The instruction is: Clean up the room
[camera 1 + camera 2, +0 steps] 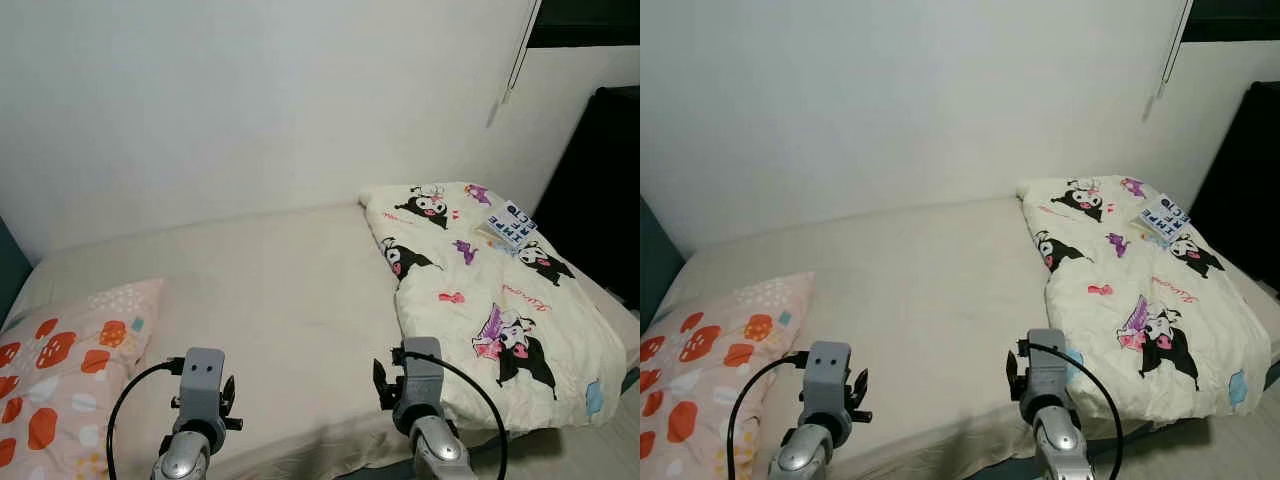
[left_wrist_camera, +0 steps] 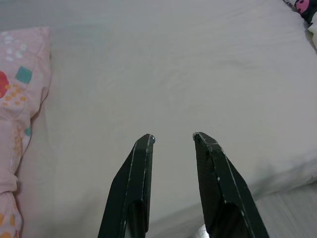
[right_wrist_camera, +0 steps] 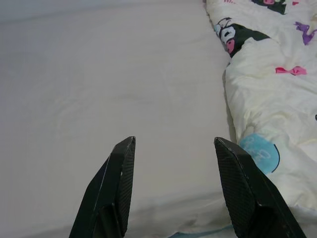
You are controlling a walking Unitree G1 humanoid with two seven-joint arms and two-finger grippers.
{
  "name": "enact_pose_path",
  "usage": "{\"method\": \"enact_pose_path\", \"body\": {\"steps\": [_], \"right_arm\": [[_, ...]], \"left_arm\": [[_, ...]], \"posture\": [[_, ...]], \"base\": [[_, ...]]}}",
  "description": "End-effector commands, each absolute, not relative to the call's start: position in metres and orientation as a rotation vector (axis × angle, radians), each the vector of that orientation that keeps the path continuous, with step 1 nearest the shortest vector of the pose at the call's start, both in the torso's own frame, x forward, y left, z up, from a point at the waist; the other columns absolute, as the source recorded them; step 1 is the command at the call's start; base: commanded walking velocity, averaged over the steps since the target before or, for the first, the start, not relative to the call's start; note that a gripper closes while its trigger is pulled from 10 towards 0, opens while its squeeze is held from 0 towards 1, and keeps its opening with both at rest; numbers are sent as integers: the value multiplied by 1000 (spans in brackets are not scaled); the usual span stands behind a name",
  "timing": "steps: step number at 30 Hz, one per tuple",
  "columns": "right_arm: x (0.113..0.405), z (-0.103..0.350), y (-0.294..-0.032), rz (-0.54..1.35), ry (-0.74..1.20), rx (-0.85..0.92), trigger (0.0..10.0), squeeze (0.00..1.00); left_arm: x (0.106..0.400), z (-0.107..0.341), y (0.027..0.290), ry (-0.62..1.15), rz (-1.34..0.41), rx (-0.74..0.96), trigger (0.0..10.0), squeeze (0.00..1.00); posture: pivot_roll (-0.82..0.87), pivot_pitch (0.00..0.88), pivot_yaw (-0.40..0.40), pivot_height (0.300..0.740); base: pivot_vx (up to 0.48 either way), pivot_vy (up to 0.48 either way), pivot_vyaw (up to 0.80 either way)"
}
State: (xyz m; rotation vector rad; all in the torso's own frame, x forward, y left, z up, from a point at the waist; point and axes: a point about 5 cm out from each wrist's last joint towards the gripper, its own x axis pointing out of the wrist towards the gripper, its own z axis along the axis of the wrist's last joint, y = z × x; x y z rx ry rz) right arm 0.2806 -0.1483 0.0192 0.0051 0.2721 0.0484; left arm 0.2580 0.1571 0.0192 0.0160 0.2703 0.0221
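A bed with a cream sheet (image 1: 270, 280) fills the scene before me. A folded cream blanket (image 1: 490, 300) printed with black cartoon figures lies on its right side. A pink pillow (image 1: 60, 370) with red shapes rests at the bed's left end. A small blue-and-white packet (image 1: 510, 225) lies on the blanket's far part. My left gripper (image 2: 173, 139) hovers open over the sheet near the front edge, beside the pillow (image 2: 20, 99). My right gripper (image 3: 173, 141) is open too, with the blanket's edge (image 3: 267, 99) just to its right. Neither holds anything.
A white wall (image 1: 250, 110) runs behind the bed. A dark panel (image 1: 595, 190) stands at the far right, with a blind cord (image 1: 520, 50) hanging near it. A strip of floor (image 2: 277, 198) lies under the bed's front edge.
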Motion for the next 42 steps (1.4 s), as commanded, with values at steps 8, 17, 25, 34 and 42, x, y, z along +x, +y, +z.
{"method": "enact_pose_path", "body": {"steps": [8,17,25,34,42], "right_arm": [[281,18,-150,21,290,19,10000,0],[282,18,-152,11,292,25,10000,0],[282,19,-152,7,291,28,10000,0],[282,19,-152,1,292,28,10000,0],[281,18,-151,3,294,31,10000,0]], "left_arm": [[260,20,157,277,46,6,10000,0],[261,20,156,275,46,4,10000,0],[261,20,154,278,44,2,10000,0],[262,21,154,277,45,2,10000,0],[261,21,154,274,45,2,10000,0]], "posture": [[-18,32,-14,740],[-26,43,-13,740],[-28,51,-10,740],[-25,56,-8,740],[-22,59,-6,740]], "base": [[0,0,0],[0,0,0],[0,0,0],[0,0,0],[0,0,0]]}}
